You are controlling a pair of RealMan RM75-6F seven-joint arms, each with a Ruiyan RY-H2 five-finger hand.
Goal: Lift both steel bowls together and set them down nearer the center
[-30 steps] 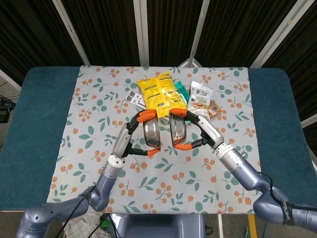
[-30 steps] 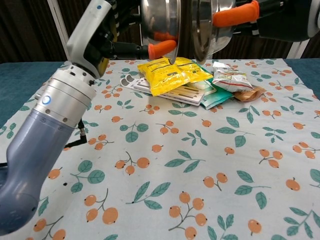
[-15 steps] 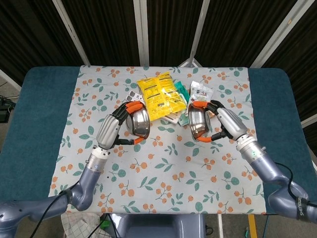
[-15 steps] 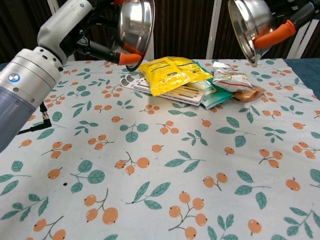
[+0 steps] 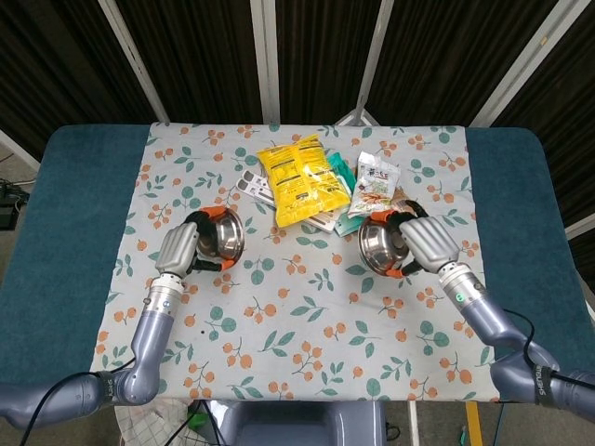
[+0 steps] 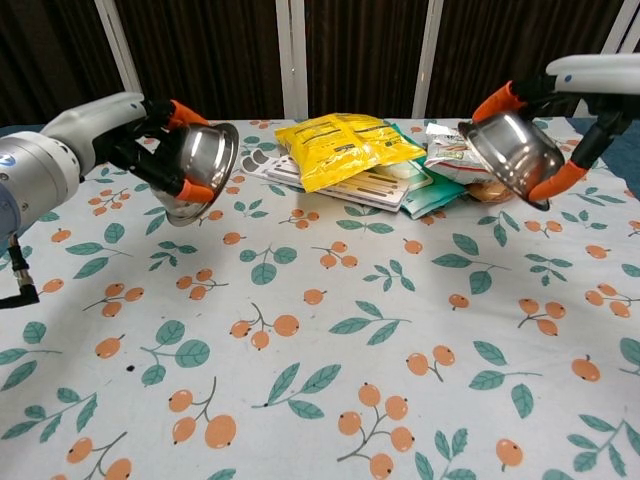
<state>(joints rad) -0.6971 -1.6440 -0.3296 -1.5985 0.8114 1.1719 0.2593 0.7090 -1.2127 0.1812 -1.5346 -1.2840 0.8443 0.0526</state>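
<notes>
Head view: two steel bowls are held apart, at 9 and 3 o'clock of the tablecloth (image 5: pixel 307 307).
Left bowl (image 5: pixel 226 236): tilted, gripped by the left hand (image 5: pixel 181 248), fingers clamped on its rim.
Right bowl (image 5: pixel 381 247): tilted, gripped by the right hand (image 5: pixel 426 242).
Snack bags (image 5: pixel 299 178): piled at 12 o'clock, between the bowls.

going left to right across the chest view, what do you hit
left hand → left steel bowl → yellow snack bag → small white snack packet → right steel bowl → right hand
</notes>
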